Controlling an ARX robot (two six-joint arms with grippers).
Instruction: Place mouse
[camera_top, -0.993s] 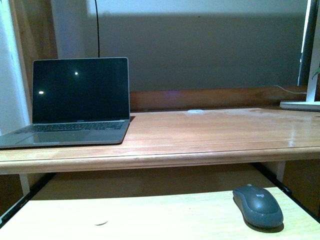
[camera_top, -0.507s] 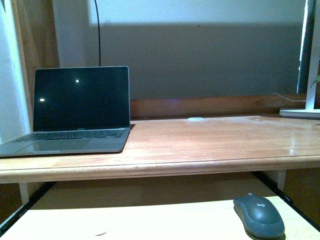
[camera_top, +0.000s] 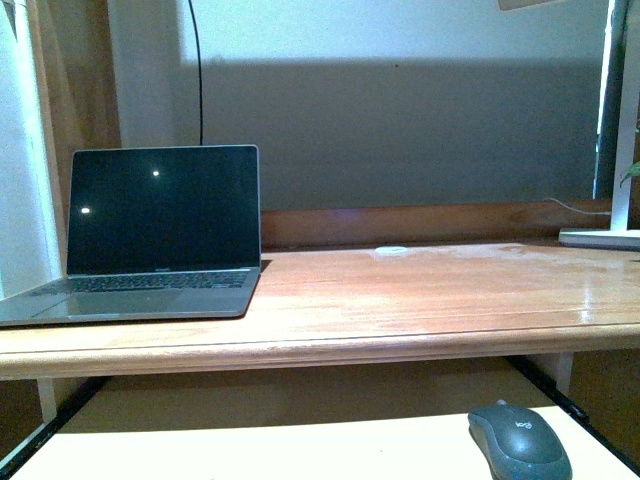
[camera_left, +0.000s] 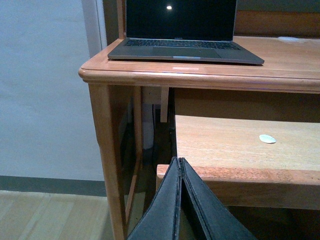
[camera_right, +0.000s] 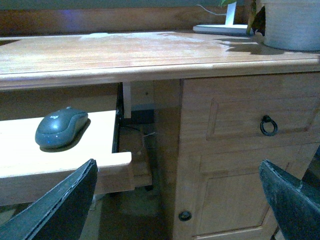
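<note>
Left hand (camera_left: 179, 164) clamped, jaws pressed flat together; right hand (camera_right: 177, 167) gaping, jaws spread far apart

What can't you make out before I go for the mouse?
- Front view: near end of the mouse cut off by bottom edge; neither hand shows.
- Left wrist view: mouse outside the frame.
- Right wrist view: fingers of the right hand cut off by bottom edge.
- Front view: white object on the desk too small to identify.
</note>
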